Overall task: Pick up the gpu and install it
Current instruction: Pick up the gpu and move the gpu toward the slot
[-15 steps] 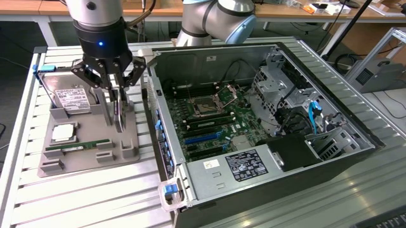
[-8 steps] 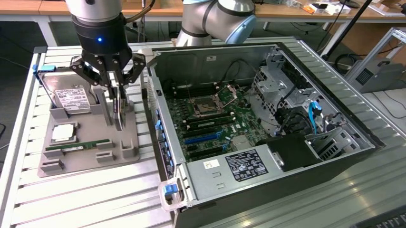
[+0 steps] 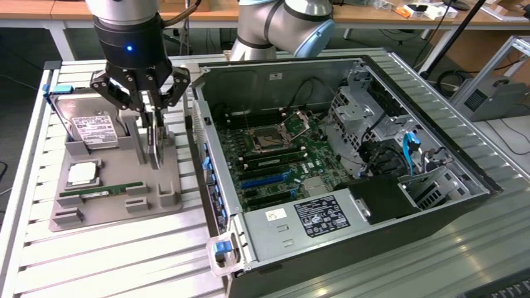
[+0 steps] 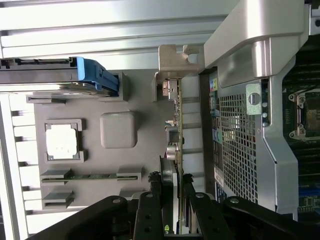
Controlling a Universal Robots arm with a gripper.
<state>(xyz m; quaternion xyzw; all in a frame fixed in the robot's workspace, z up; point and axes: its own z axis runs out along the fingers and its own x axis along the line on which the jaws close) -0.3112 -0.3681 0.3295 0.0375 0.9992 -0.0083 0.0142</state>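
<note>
Robotics lab: aluminium bench (image 3: pixel 124 261), open computer case (image 3: pixel 273 81), workbenches (image 3: pixel 373 13)

Light is bright and even. Glare whitens the table slats (image 4: pixel 100 22) in the wrist view; the computer case (image 3: pixel 273 81) is shadowed inside.

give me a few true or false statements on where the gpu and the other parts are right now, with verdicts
1. The gripper is closed on the gpu. True.
2. The gpu lies flat on the gray tray. False: it stands on edge between the fingers.
3. The hard drive sits inside the computer case. False: it rests on the tray, outside the case.
4. The memory stick lies in the tray. True.
</note>
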